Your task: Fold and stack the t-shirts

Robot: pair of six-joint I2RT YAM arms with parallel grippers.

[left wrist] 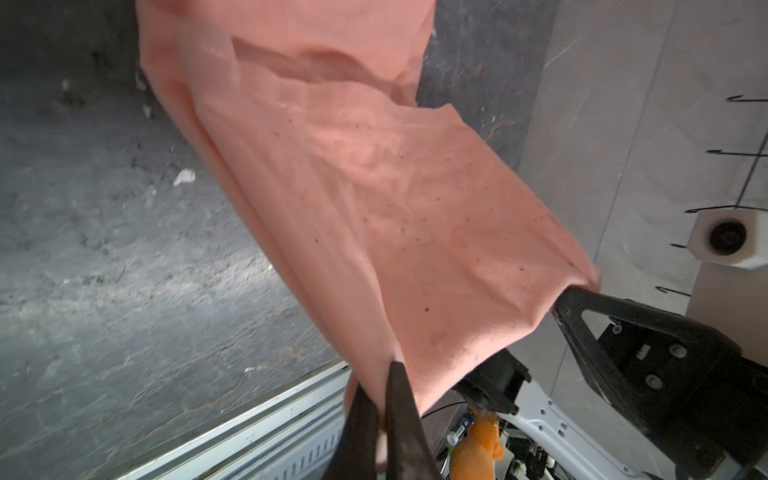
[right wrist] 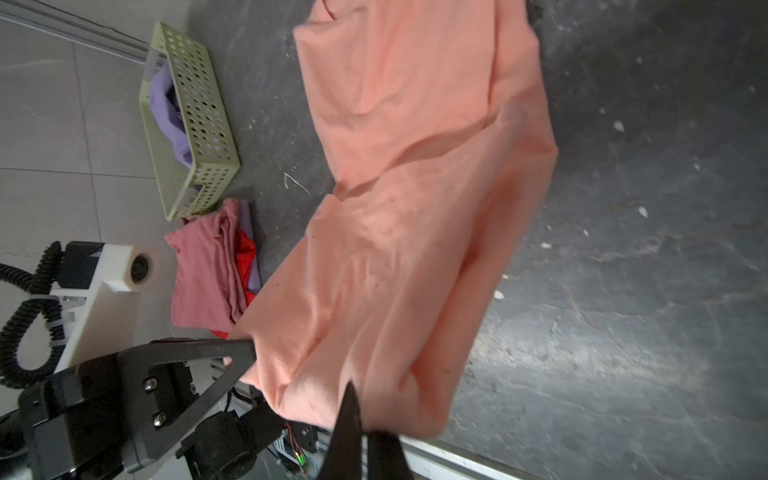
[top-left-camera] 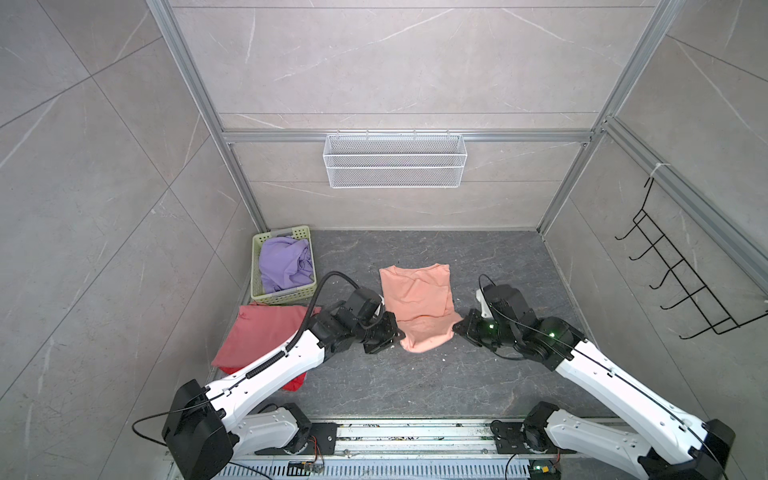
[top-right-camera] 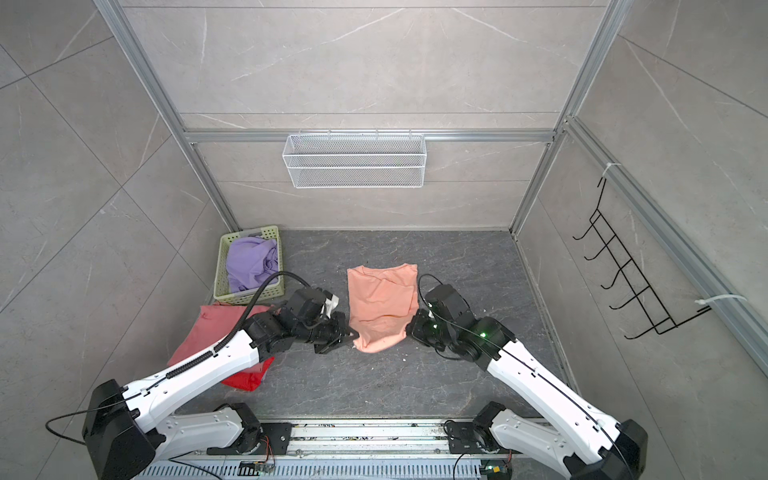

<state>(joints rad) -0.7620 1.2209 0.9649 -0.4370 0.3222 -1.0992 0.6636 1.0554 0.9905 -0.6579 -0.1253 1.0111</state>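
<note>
Left wrist view: left hand (left wrist: 380,376) clamped shut on one near corner of peach-pink t-shirt (left wrist: 374,208).
Right wrist view: right hand (right wrist: 359,411) clamped shut on the other near corner; near edge raised off tabletop (right wrist: 623,291).
Peach-pink t-shirt, far part: flat, mid-tabletop, between both arms.
Folded stack: near left; dusty rose t-shirt (top-left-camera: 266,336) over bright red t-shirt (top-left-camera: 293,380).
Basket (top-left-camera: 282,296): far left corner, holding crumpled lavender t-shirt (top-left-camera: 284,262).

Soft matt cloth peach t-shirt (top-left-camera: 417,309) on rough, dull stone-look tabletop (top-left-camera: 415,382).
</note>
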